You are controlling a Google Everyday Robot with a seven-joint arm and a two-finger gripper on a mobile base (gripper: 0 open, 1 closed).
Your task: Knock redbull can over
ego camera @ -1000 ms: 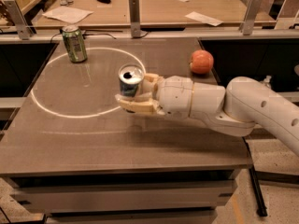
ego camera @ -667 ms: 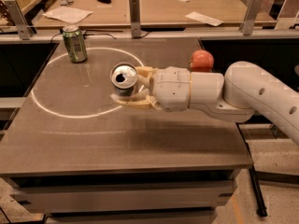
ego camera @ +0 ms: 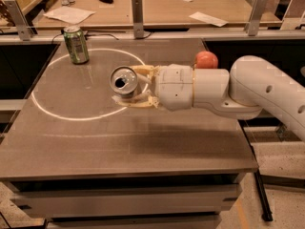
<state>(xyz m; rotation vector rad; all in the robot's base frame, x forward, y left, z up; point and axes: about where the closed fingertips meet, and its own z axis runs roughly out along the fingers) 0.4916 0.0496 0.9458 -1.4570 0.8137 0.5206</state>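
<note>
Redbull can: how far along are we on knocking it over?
Done: the redbull can is tipped partway over, its silver top facing the camera. In hand: the gripper is shut around it near the middle of the table. Left: release it so it rests on its side. The green can stands upright.

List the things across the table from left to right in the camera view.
Green can → redbull can, tipped with its top toward the camera → red apple. The claw straddles the redbull can and grips it, so it gets no separate place.
</note>
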